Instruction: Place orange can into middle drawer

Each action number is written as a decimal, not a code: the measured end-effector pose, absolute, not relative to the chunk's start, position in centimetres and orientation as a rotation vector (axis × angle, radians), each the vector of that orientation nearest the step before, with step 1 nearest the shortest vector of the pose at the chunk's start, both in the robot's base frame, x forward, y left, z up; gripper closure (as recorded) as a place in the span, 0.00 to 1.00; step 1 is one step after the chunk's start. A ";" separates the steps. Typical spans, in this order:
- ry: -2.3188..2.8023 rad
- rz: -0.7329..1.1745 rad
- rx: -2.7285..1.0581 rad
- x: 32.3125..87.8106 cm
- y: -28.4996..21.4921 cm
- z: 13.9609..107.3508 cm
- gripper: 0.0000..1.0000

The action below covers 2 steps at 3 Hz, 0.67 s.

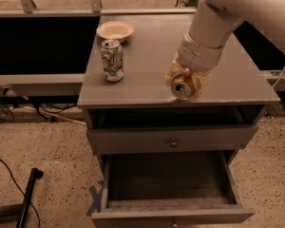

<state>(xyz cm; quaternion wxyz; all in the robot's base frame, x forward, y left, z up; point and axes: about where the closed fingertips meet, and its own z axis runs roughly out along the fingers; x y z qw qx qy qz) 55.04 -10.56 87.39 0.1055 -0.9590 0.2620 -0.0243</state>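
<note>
Orange can (182, 89), clamped and tilted in the gripper (185, 81) over the grey cabinet's (147, 68) front edge at centre frame, seems poised for lowering into the open middle drawer (166, 182) below.

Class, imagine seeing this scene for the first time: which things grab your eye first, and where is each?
The pale arm reaches in from the upper right, its claw shut on the orange can, tilted top-toward-camera near the front edge of the cabinet top. Directly below, the middle drawer stands wide open. A white-and-green can stands upright on the left, a small bowl behind it.
</note>
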 end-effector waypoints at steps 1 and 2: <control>0.944 -0.133 -2.591 52.0 -8.4 92.4 1.00; 1.240 -0.134 -2.310 51.1 -11.2 95.3 1.00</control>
